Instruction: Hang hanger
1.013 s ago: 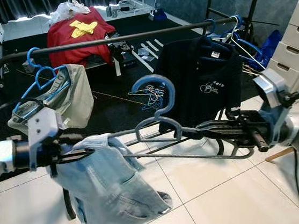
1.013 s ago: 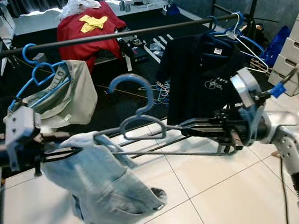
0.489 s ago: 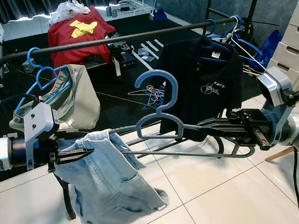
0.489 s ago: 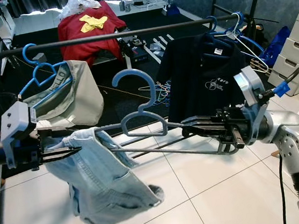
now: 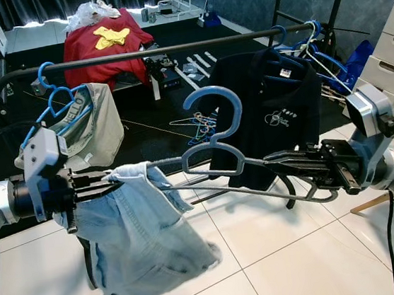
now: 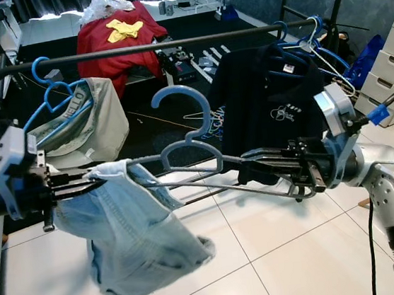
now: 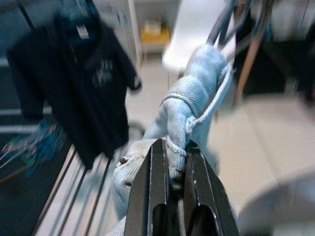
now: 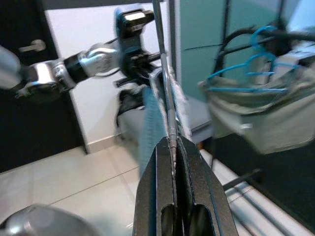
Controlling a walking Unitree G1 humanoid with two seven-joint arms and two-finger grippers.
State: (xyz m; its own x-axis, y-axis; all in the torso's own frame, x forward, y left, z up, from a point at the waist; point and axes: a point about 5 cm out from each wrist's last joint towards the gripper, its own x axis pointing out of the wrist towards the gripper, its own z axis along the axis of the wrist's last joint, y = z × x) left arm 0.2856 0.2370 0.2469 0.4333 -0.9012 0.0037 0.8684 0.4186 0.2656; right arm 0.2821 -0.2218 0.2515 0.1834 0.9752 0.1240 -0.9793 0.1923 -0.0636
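Hanger [image 5: 214, 142] with jeans [image 5: 139, 232] held level between both grippers, in front of the rail [image 5: 150, 51].

The left gripper [image 5: 108, 182] is pinched on the denim at one end of the hanger; the right gripper [image 5: 284, 162] is clamped narrow on the thin bar at the other end, and the blue hook stands upright between them, below the rail. The jeans look soft and fairly heavy, sagging to the left side, so the load will likely swing and tip; the rigid bar is the surer hold. The open stretch of rail lies between the grey garment [image 5: 91, 124] and the black shirt [image 5: 270, 103], just above the hook. The rack's lower frame and the hanging clothes crowd both sides.
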